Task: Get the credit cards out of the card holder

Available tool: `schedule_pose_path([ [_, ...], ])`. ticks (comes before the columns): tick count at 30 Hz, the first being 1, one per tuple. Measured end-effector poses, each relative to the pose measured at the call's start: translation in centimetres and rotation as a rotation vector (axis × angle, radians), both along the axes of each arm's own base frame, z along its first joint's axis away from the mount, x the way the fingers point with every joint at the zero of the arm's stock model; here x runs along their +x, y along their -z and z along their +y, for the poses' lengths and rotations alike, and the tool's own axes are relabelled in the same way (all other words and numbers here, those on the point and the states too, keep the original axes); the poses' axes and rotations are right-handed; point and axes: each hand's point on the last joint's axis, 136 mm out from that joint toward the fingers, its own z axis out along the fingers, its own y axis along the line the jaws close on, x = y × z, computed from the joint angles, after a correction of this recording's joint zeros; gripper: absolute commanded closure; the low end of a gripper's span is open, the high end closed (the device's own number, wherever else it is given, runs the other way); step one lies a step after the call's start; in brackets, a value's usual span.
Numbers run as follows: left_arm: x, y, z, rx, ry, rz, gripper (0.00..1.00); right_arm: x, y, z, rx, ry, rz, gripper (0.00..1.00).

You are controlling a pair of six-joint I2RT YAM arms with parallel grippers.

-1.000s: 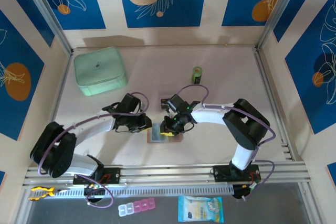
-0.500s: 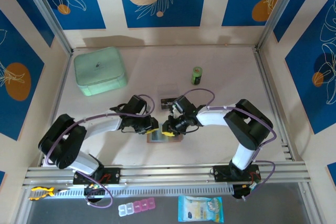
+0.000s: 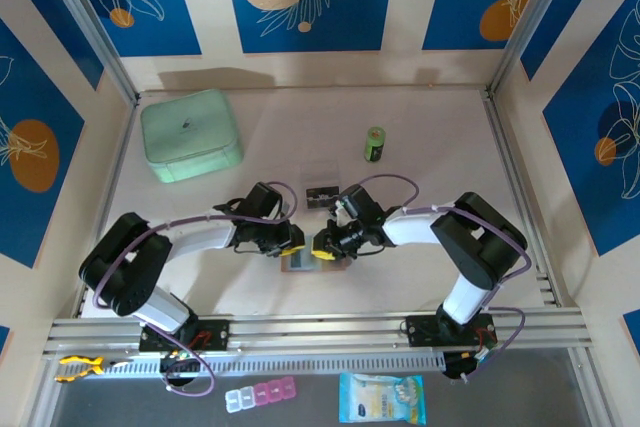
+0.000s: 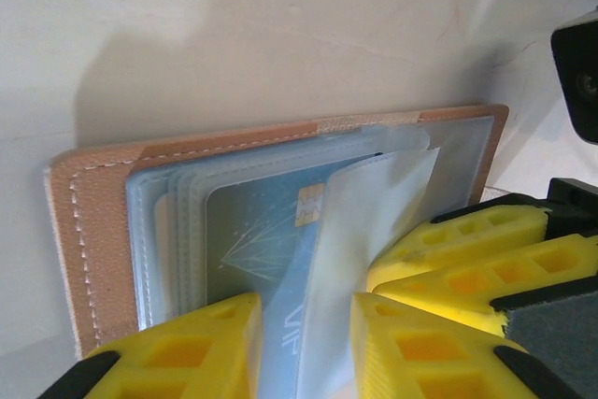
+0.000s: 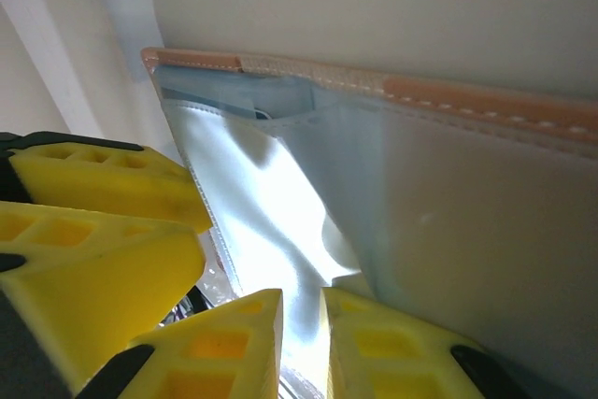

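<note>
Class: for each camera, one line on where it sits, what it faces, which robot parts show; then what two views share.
Top external: above, behind the arms, looking down at the table; both arms show, left gripper and right gripper together at the card holder.
Left wrist: on the left arm, facing the open card holder and a credit card; own fingers below.
Right wrist: on the right arm, facing a clear sleeve its fingers pinch.
Shared: both wrist views show the other arm's fingers.

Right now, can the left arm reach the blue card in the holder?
Probably yes: the right pincer holds the clear sleeve up off the blue card, and the left pincer stands open over its near edge. Whether another sleeve covers it is unclear.
</note>
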Motion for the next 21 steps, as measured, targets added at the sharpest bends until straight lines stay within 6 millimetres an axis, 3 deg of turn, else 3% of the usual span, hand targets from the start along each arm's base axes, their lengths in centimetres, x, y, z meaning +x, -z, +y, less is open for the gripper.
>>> schedule_pose_path([
  [12, 0.1, -0.6, -0.6, -0.03, -0.001, 0.007, 0.69, 0.8, -3.1, -0.1, 0.058, 0.019, -0.056, 0.8],
  [21, 0.7, -2.2, -1.6, -0.056, 0.008, -0.021, 0.65, 0.9, -4.7, -1.9, 0.011, 0.041, -0.104, 0.8],
])
